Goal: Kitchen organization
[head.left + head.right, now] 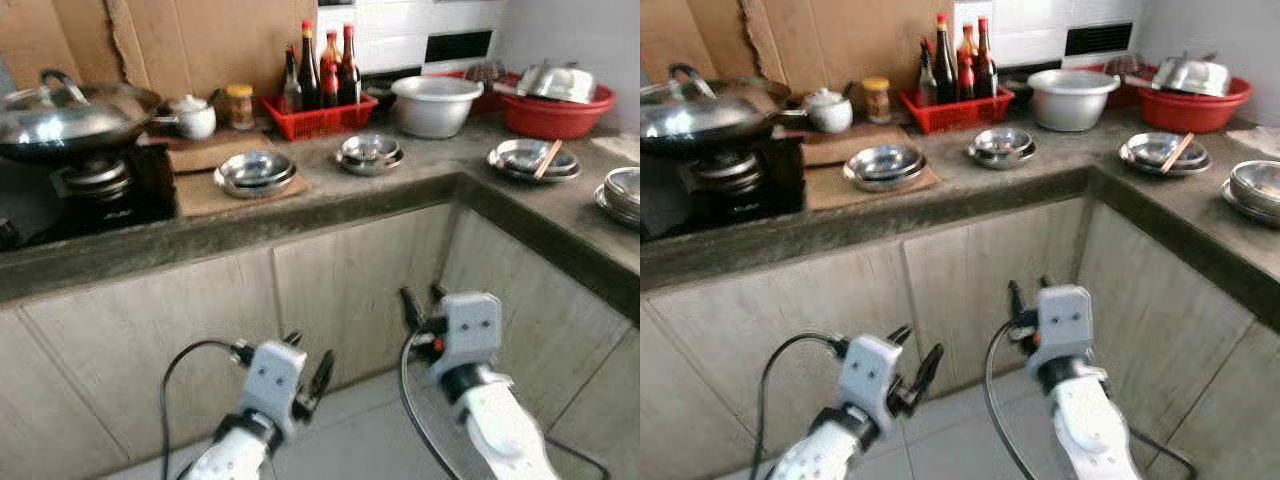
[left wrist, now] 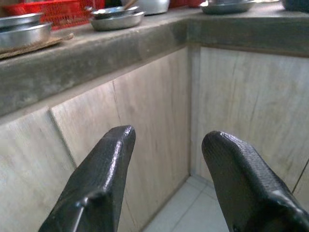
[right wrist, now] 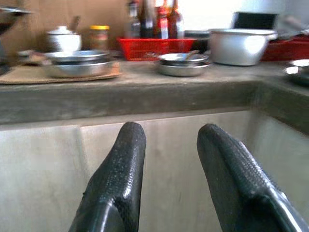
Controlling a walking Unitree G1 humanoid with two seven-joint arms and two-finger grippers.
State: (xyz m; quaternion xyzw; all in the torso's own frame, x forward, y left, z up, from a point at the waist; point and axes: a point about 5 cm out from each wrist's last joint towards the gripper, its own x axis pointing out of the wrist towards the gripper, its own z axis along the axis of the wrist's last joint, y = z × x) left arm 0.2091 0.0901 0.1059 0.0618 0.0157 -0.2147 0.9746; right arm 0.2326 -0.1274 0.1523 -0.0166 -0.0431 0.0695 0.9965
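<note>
Facing an L-shaped grey concrete table with nothing yet picked up.

You have barely begun, by the look of it: the dishes sit scattered and all the sorting is left. Largest first, the lidded steel wok rests on the black burner at the left; the red plastic basin holding steel ware sits at the far right corner, the grey metal bowl beside it, then the red basket of dark sauce bottles. Stacked shallow steel dishes lie on a mat; another steel plate carries chopsticks. Your left tool and right tool hang low before the cabinet doors, both spread open and empty.
</note>
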